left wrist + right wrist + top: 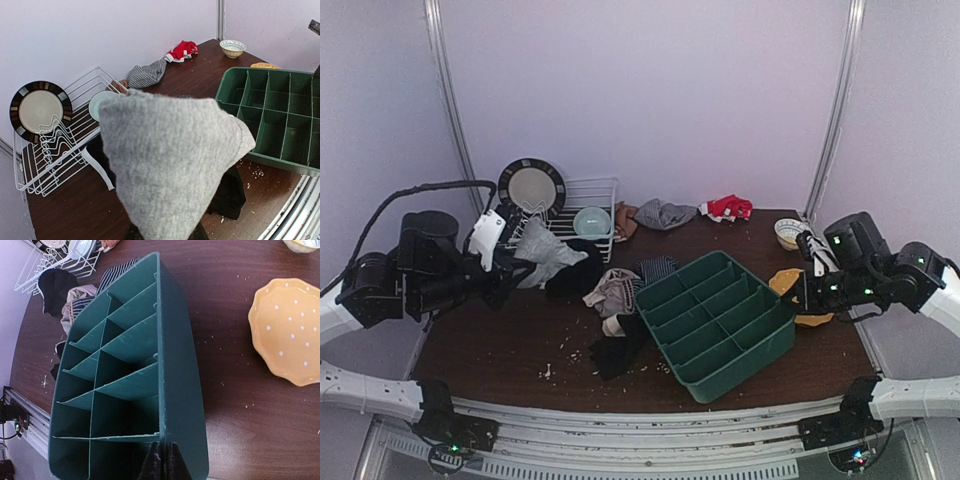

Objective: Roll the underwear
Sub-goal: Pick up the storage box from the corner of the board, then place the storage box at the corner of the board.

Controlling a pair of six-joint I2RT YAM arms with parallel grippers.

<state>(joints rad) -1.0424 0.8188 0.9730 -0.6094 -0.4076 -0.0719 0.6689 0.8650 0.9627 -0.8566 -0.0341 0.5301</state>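
While it hangs above the table's left side, the left gripper [518, 262] is clenched on the light grey underwear [545, 250], which droops from it clear of the wood; in the left wrist view that cloth [170, 160] fills the middle and hides the fingers almost entirely. Behind it stands a white wire dish rack [592, 190] with a dark-rimmed plate [531, 187] upright at its left end and a pale blue-green bowl [591, 221] inside. Just in front of the rack lies a piece of black underwear [574, 281], and touching it on the right is the beige-pink underwear [611, 291], crumpled. A second black piece [616, 352] lies nearer the front edge, with pale crumbs [567, 350] scattered beside it. The navy striped underwear [658, 267] sits against the far left corner of the green divider tray [760, 345]. Along the back edge rest a grey striped cloth [665, 212] and a red cloth [728, 207]. The tray's compartments hold nothing. At its right-hand corner the right gripper [163, 460] is pinched tight, the tray's outer wall running in between its fingers. To the right of the tray lies a yellow dotted plate [287, 332], and a small patterned bowl [788, 232] stands farther back.
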